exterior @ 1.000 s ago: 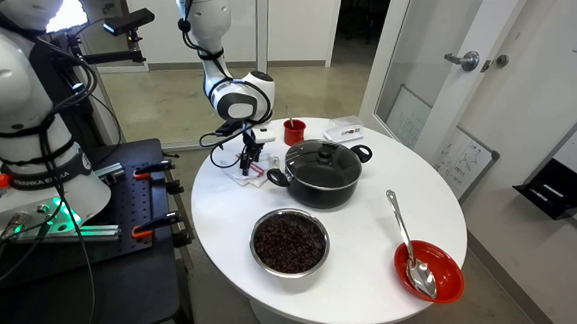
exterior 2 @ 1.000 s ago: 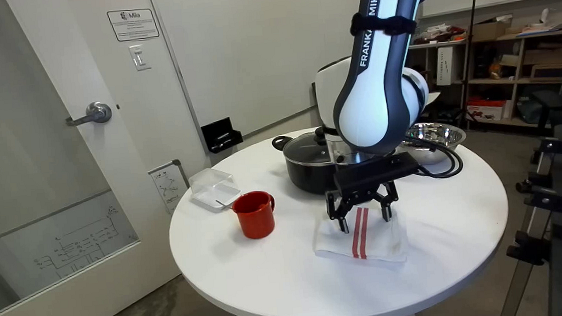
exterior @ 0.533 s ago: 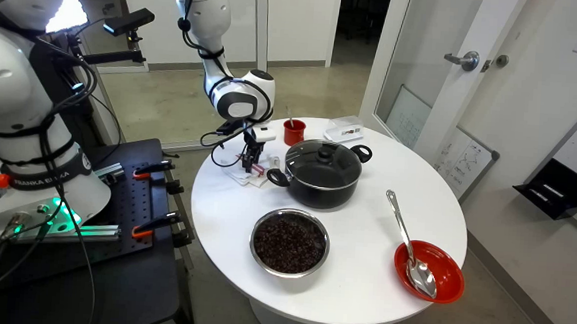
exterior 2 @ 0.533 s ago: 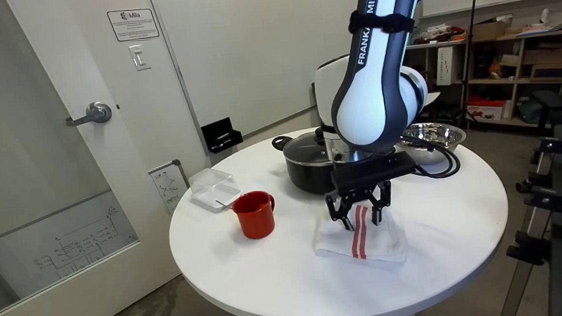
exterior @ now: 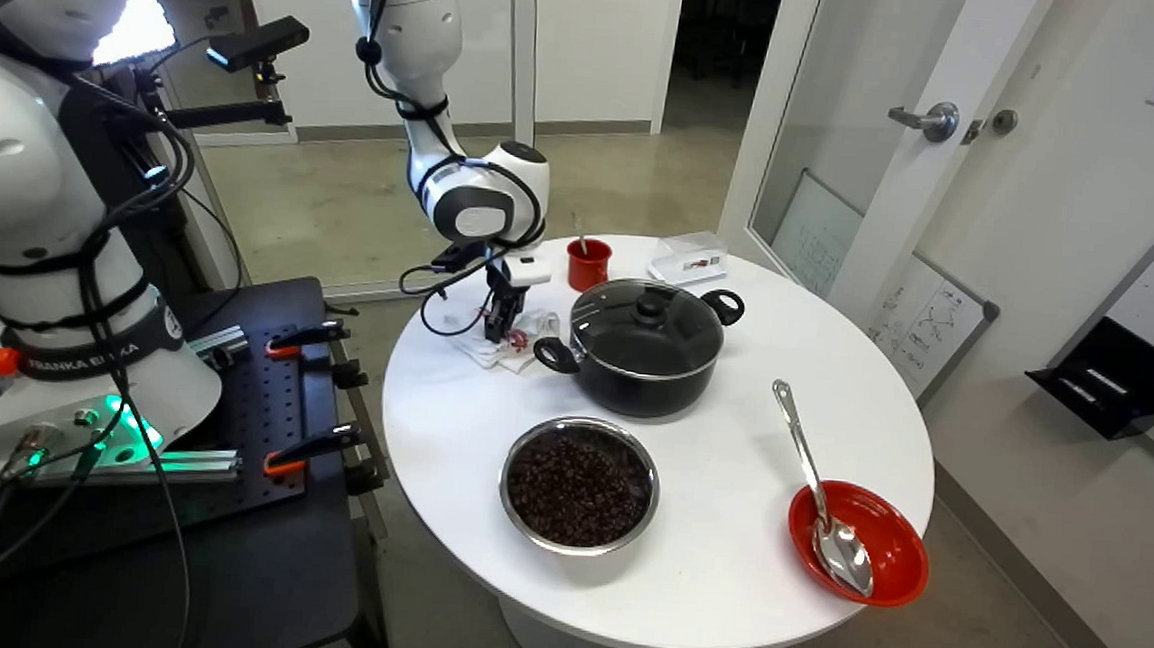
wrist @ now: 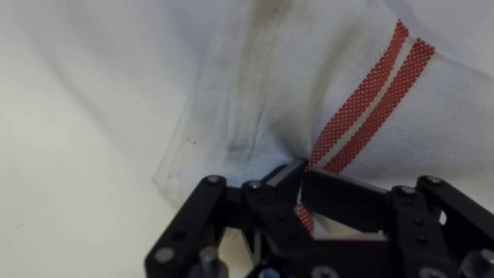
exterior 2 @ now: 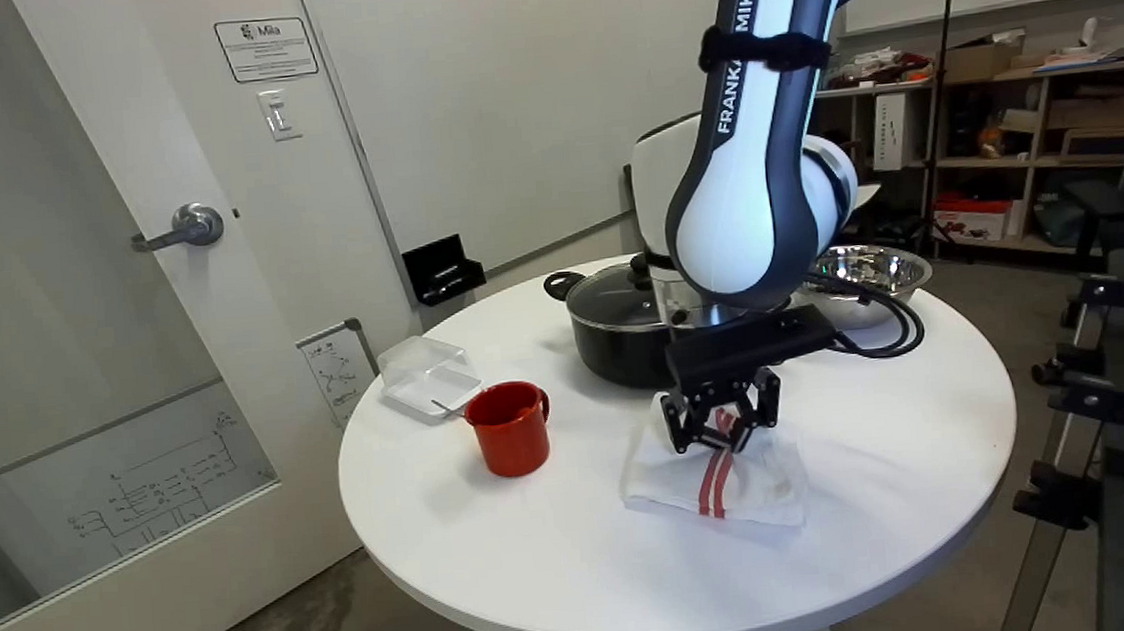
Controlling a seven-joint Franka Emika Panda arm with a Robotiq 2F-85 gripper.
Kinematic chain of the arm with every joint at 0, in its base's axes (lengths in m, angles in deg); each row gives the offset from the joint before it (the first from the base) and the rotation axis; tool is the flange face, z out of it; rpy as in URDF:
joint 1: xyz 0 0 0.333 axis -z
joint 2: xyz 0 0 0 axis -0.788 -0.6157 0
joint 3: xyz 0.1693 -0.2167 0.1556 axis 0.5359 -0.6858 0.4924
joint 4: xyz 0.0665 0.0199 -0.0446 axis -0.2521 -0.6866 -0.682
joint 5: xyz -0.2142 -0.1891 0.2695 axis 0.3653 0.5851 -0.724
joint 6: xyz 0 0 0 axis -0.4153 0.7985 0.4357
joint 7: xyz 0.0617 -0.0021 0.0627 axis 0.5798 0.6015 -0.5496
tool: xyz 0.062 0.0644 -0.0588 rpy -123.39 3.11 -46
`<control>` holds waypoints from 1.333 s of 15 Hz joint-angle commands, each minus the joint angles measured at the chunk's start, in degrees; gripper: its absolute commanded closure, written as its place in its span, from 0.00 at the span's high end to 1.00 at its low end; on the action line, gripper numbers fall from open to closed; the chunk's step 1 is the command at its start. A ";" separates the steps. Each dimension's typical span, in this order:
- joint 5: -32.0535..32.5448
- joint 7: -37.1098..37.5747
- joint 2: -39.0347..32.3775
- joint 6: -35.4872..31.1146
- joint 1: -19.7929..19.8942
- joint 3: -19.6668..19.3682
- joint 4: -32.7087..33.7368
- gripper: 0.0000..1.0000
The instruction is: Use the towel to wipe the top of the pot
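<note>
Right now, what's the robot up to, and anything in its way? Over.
Gripper shut on towel. Towel bunched at the grip, lying beside the lidded pot. Pot's towel-side handle might snag it.

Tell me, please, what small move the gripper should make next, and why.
I would probably raise the gripper gently straight up. In the wrist view it is shut on a pinched fold of the towel, while the rest lies on the table beside the pot. The pot's top stands higher than the towel, so lifting seems needed before moving across.
</note>
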 commanded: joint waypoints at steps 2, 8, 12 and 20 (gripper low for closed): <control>-0.87 -0.40 -0.41 -0.61 -0.20 0.67 0.48 0.00; -0.92 -2.61 3.83 1.34 0.51 4.09 0.35 0.48; -0.99 -4.50 7.32 5.41 0.71 8.26 1.53 0.77; 4.19 -3.98 4.19 25.13 -3.21 7.91 12.04 1.00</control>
